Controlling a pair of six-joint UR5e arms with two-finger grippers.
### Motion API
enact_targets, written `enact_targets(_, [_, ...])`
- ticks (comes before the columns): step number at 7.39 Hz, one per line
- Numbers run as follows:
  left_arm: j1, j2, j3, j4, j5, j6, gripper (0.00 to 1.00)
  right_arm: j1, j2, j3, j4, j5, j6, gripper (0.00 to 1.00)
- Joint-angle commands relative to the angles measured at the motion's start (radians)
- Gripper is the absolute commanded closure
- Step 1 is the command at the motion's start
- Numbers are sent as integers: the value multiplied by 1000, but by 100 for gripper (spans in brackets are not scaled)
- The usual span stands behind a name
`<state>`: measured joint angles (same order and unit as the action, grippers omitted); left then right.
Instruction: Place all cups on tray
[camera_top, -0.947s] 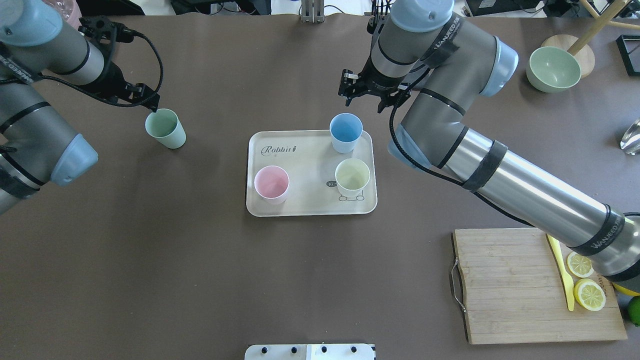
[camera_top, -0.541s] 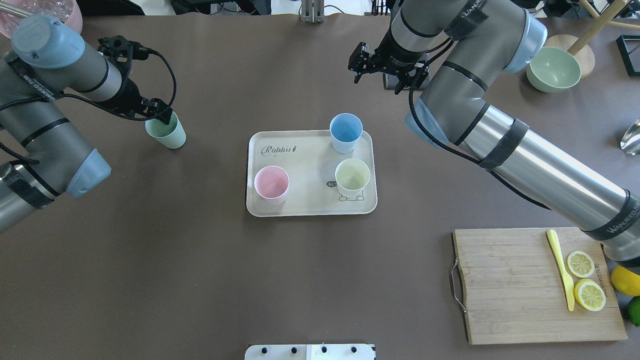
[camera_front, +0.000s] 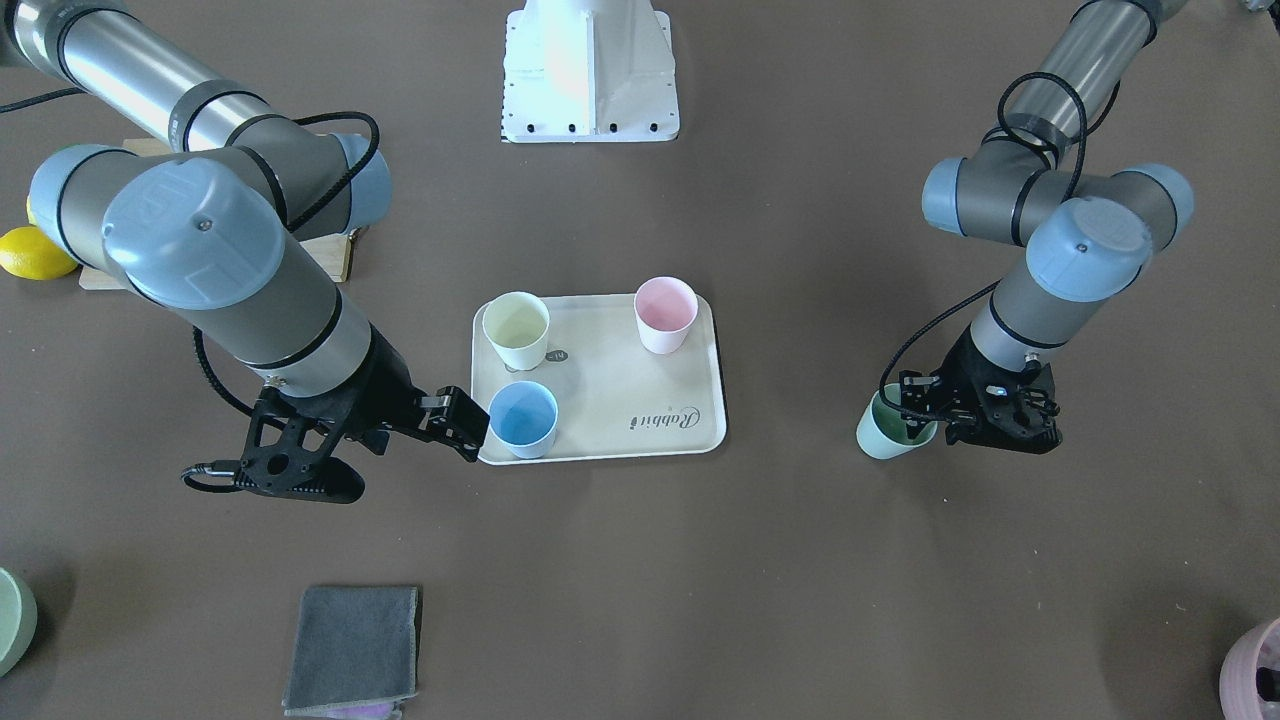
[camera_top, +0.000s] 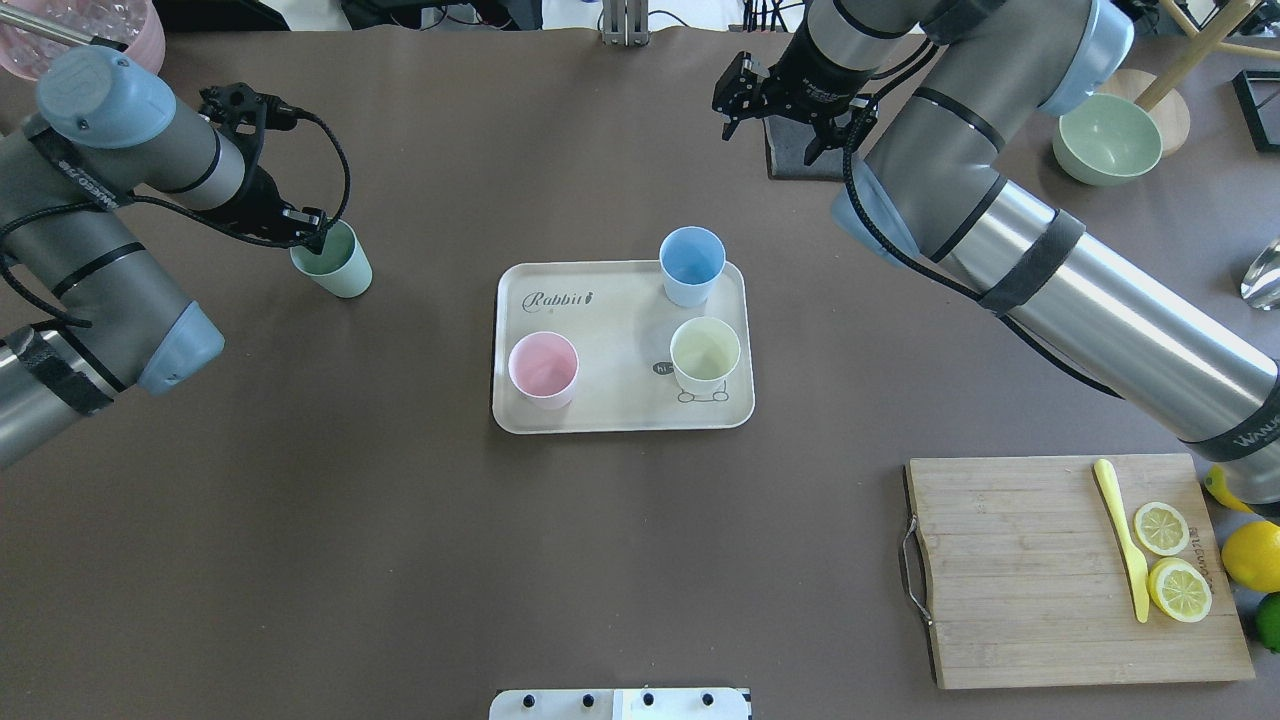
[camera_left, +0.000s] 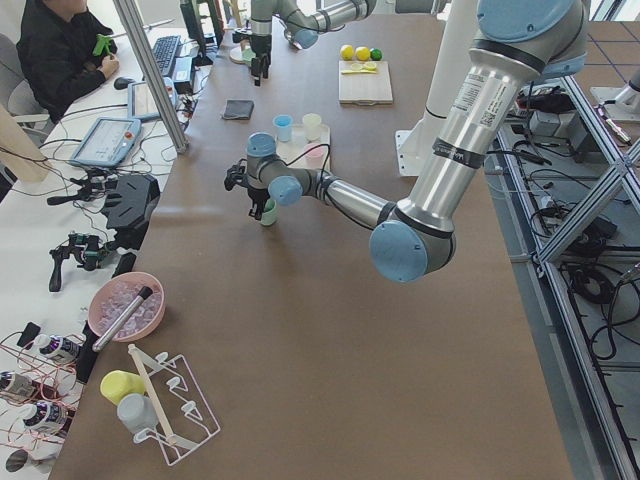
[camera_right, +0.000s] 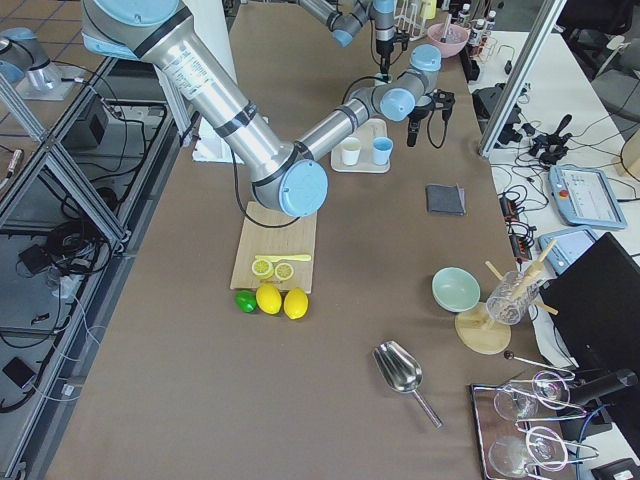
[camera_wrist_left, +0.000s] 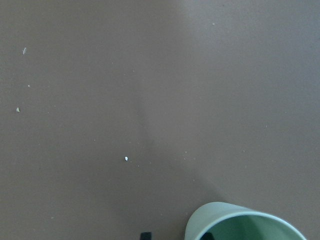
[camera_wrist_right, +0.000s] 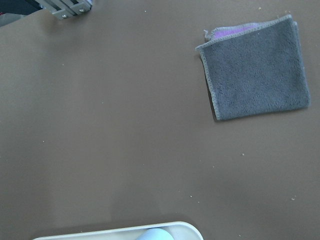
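The cream tray (camera_top: 600, 330) (camera_front: 610, 400) holds the light blue cup (camera_top: 691, 262) (camera_front: 523, 418), the pale yellow cup (camera_top: 705, 352) (camera_front: 516, 330) and the pale pink cup (camera_top: 543, 366) (camera_front: 665, 312), all upright. The mint green cup (camera_top: 335, 262) (camera_front: 885, 438) (camera_wrist_left: 240, 225) stands on the table, left of the tray in the overhead view. My left gripper (camera_top: 318, 238) (camera_front: 925, 412) is open at its rim, one finger inside and one outside. My right gripper (camera_top: 768, 142) (camera_front: 462, 425) is open and empty, raised beyond the tray's far side.
A folded grey cloth (camera_wrist_right: 257, 70) (camera_front: 352, 648) lies on the table below my right gripper. A wooden cutting board (camera_top: 1010, 570) with lemon slices and a yellow knife sits at the near right. A pale green bowl (camera_top: 1105, 137) is at the far right, a mauve pot (camera_front: 1255, 670) at the far left.
My left gripper has moved down onto the mint green cup's rim. My right gripper has drawn back from the blue cup, up and toward the far side. The cups have not moved.
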<state>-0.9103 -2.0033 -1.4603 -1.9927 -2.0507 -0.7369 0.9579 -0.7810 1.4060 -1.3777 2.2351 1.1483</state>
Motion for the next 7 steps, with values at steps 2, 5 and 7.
enact_targets(2, [-66, -41, -26, 52, -108, -4, 100, 51, -9, 74, -153, 21, -83, 0])
enact_targets(5, [-62, -222, -63, 287, -123, -91, 100, 125, -131, 166, -239, 34, -267, 0])
enact_targets(7, [46, -308, -40, 288, -53, -235, 100, 183, -214, 177, -238, 37, -402, 0])
